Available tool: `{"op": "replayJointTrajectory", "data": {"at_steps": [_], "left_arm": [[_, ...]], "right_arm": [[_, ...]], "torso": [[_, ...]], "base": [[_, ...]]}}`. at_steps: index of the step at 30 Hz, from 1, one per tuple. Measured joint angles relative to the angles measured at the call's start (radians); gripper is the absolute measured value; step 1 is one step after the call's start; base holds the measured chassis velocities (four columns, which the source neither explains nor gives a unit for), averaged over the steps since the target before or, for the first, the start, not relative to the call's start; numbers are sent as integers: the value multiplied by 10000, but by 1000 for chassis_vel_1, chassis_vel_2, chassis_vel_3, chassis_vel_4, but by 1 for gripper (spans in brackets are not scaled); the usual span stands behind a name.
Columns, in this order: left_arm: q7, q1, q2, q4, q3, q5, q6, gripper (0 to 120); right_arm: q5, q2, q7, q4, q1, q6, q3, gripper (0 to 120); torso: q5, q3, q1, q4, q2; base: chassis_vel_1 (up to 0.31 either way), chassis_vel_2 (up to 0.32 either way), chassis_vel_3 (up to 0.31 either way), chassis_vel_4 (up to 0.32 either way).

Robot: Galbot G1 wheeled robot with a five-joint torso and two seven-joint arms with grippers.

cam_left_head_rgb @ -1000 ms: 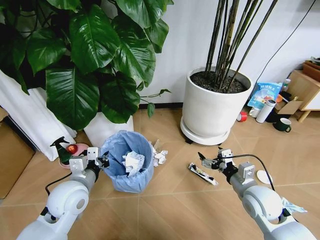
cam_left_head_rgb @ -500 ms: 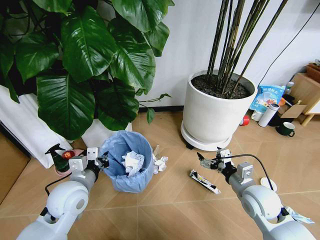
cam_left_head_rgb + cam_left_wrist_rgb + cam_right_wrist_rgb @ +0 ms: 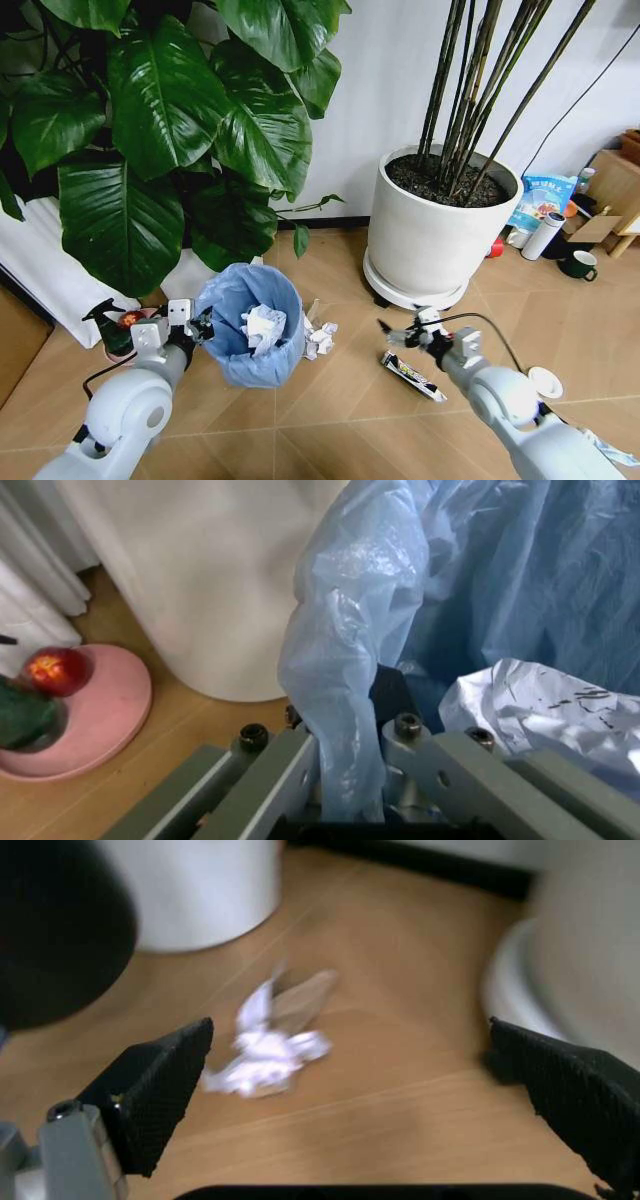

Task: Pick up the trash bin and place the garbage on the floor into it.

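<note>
Bin-side first: the left gripper (image 3: 200, 326) stays clenched on the bagged rim of the trash bin (image 3: 247, 335), held at the robot's left with paper inside. Crumpled white paper (image 3: 319, 338) lies just beside it on the floor (image 3: 330, 400). Rightward, the right gripper (image 3: 398, 335), jaws spread and empty, has swung inward over the dark wrapper (image 3: 411, 373) toward that paper, probably its next pick.

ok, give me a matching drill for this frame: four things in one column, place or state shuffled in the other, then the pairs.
Things:
1. bin
2. dark wrapper
3. white disc
4. crumpled paper

Place or state:
A. on the floor beside the bin, on its right
B. rim clamped by the left gripper
C. on the floor right of the right arm
D. on the floor just below the open right gripper

Pairs: 1-B, 2-D, 3-C, 4-A
</note>
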Motion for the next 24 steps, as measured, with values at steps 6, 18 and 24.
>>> {"op": "replayJointTrajectory", "data": {"at_steps": [6, 18, 24], "left_arm": [[-62, 312, 102, -155, -105, 5, -134, 0], [-26, 673, 97, -416, -233, 73, -430, 0], [-11, 691, 16, -450, -239, 122, -445, 0]], "right_arm": [[-226, 293, -293, -1746, 1472, 336, -1734, 100], [-693, 2595, -893, -5627, 3776, 1198, -3734, 100], [-1118, 3397, -908, -7317, 4462, 1468, -3800, 100]], "torso": [[3, 1, 1, 2, -1], [4, 2, 1, 0, -1], [1, 2, 1, 1, -1]], "base": [[0, 0, 0, 0], [0, 0, 0, 0], [0, 0, 0, 0]]}}
